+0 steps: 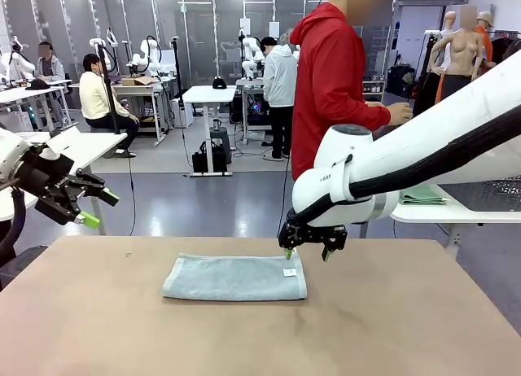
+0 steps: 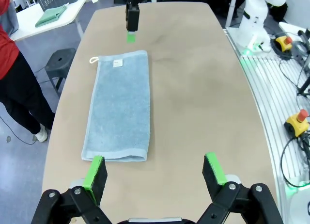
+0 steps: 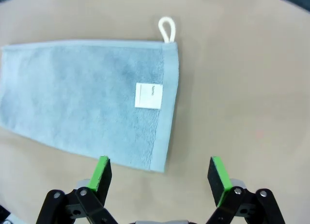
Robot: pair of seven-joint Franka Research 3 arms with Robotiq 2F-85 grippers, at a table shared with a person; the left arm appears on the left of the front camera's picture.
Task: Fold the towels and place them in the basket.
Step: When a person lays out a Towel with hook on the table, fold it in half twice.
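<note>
The light blue towel (image 1: 234, 278) lies flat mid-counter (image 1: 98, 327), long axis left to right, its right end under the right fingers (image 1: 288, 252), spread wide and empty; the left fingers (image 1: 89, 220), also wide, hang well off to the left. From the left wrist, the towel (image 2: 119, 105) stretches lengthwise away from those fingers (image 2: 95, 171). From the right wrist, its labelled end (image 3: 148, 95) lies just ahead, so the right arm looks nearer.

The tan tabletop (image 1: 407, 327) lies bare around the flat light blue terry towel (image 1: 234, 278); the black, green-padded right end effector (image 1: 307, 253), jaws spread, hangs by the towel's far right corner, blocking approach there
</note>
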